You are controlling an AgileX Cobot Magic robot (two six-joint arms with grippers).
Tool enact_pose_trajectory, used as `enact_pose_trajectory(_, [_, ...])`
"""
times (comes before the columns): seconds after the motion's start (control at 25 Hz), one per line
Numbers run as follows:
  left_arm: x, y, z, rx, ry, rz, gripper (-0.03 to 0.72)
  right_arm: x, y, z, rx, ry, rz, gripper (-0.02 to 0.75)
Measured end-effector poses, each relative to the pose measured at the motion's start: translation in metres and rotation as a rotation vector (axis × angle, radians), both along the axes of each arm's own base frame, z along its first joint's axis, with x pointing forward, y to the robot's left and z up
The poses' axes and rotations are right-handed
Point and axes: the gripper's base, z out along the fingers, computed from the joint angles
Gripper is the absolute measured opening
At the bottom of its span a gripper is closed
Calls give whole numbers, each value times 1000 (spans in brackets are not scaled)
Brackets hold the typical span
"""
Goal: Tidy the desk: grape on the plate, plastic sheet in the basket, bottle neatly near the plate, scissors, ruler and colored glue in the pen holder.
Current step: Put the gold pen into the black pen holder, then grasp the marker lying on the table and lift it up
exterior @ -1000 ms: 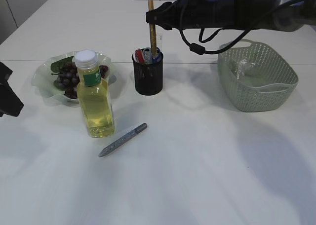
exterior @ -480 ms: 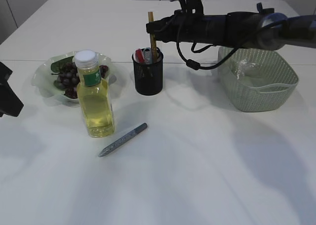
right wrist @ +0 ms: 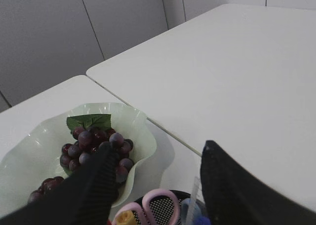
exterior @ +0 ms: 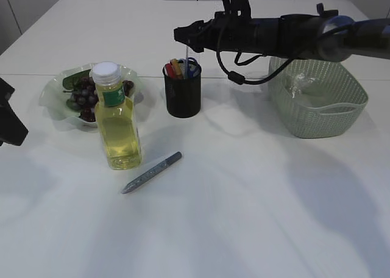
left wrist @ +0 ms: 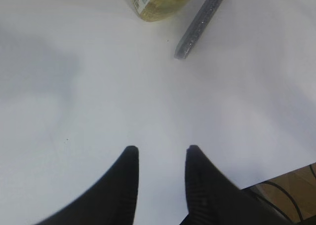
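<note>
A: Where's the stuff seen?

B: The black mesh pen holder, with pink-handled scissors and a yellow stick inside, is right below the right gripper, whose jaws are spread with nothing held. Purple grapes are piled on the pale green wavy plate beyond them.

A: Left side?

B: The left gripper is parted too, empty; the grey glitter glue pen and yellow-liquid bottle lie well ahead of it.

front table: bare | bottle just beside plate | pen holder under right arm
</note>
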Motion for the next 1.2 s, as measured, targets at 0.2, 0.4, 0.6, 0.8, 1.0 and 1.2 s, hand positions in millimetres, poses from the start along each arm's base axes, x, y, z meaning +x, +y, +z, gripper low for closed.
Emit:
enact_pose_trajectory(0.2, [-2, 0, -1, 5, 19, -7, 239, -11, -7, 39, -29, 131, -65, 441])
enact_pose_trajectory(0.4, [-2, 0, -1, 5, 19, -7, 239, -49, -17, 89, -165, 382, -58, 440])
enact_pose_trajectory(0.6, [-2, 1, -1, 13, 20, -9, 239, -87, -23, 106, -308, 697, -107, 430])
enact_pose_trajectory(0.8, [-2, 1, -1, 13, 20, -9, 239, -112, -4, 106, -347, 937, -222, 426])
enact_pose_trajectory(1.0, [-2, 1, -1, 13, 20, -9, 239, -133, 34, 102, -375, 1028, -323, 425])
enact_pose_trajectory(1.2, [-2, 1, -1, 13, 22, -9, 239, -146, 65, 87, -363, 1105, -503, 425])
